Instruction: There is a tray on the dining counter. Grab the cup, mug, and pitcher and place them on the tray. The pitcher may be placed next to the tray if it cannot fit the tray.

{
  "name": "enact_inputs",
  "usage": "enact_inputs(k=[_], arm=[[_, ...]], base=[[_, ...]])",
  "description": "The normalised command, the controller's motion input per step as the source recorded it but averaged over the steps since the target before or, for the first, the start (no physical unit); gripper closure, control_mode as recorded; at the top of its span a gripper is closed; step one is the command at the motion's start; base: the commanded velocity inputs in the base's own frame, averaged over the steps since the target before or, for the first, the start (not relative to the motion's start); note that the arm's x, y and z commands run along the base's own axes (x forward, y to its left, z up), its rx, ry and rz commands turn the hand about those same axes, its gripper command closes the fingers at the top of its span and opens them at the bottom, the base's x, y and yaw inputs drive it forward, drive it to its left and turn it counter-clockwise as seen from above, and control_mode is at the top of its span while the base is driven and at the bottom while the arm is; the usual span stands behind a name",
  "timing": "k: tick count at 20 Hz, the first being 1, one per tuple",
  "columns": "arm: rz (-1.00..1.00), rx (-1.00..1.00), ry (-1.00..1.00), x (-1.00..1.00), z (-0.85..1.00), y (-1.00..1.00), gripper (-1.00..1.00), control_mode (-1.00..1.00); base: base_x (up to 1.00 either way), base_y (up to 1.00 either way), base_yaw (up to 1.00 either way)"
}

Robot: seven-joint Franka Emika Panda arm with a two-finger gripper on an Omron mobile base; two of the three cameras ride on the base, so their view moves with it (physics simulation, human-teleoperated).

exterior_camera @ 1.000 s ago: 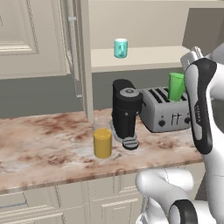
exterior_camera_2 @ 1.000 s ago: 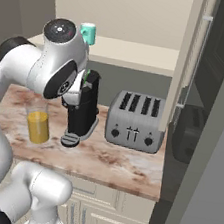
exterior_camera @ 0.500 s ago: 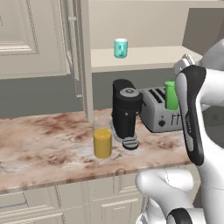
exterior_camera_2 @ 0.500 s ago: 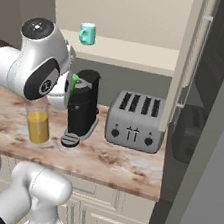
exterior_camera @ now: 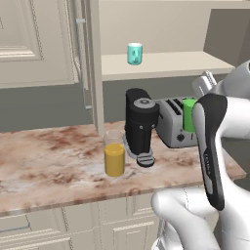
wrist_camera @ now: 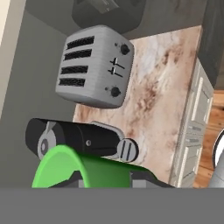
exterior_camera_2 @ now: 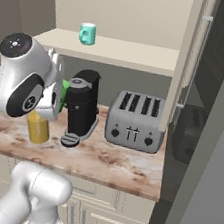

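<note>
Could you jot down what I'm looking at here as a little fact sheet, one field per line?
Setting: kitchen worktop of marbled stone, cabinets below
Held item: green cup, carried above the worktop in the robot's fingers, which are closed on it
On the shelf: teal mug, upright
On the worktop: glass pitcher of orange liquid, black coffee machine, silver toaster
Layout: pitcher just left of the coffee machine, toaster to its right
Task progress: cup picked up; mug and pitcher not yet moved
</note>
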Motion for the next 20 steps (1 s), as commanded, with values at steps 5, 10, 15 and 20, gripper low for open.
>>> enact_inputs(k=[5, 10, 15, 20], arm=[[0.00, 0.00, 0.00, -0.05, 0.00, 0.00, 1.00, -1.00], [0.00, 0.00, 0.00, 0.00, 0.00, 0.00, 1.00, 1.00], [0.00, 0.00, 0.00, 0.00, 0.00, 0.00, 1.00, 1.00], [0.00, 0.00, 0.00, 0.00, 0.00, 0.00, 1.00, 1.00]], base=[[0.00, 0.00, 0.00], [0.00, 0.00, 0.00], [0.00, 0.00, 0.00], [-0.31, 0.04, 0.18]])
